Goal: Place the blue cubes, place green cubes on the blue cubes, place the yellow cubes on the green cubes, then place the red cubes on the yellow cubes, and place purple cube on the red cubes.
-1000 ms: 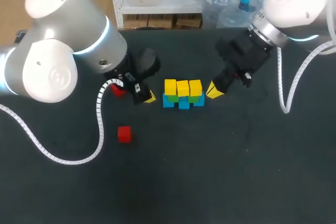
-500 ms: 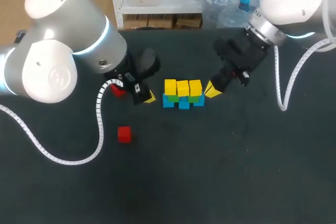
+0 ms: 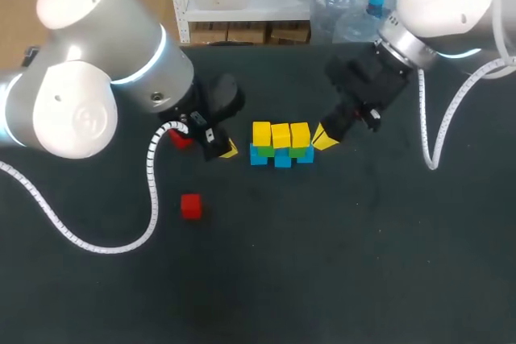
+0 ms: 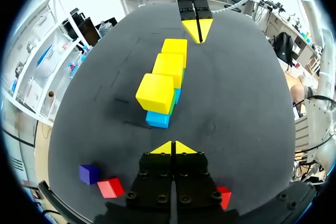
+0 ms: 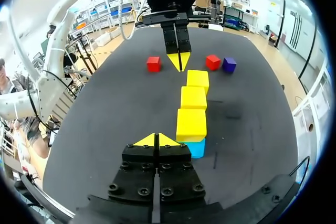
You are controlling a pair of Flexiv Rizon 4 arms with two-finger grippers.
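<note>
Three yellow-on-green-on-blue cube stacks (image 3: 280,141) line the middle of the counter (image 3: 339,263) between our left end effector (image 3: 229,149) and right end effector (image 3: 324,138), each pressed together and empty; a red cube (image 3: 191,206) lies nearby.

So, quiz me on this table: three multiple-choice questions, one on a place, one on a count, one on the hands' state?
1. Where is the purple cube?
A) on the table beside a red cube
B) stacked on a blue cube
C) in a hand
2. How many yellow cubes are there?
A) two
B) three
C) five
3. The left hand and right hand are:
A) both shut, empty
B) both holding cubes
C) both wide open
Answers: 1 A, it sits by a red one; 2 B, three in line; 3 A, yellow tips meet, nothing between.
</note>
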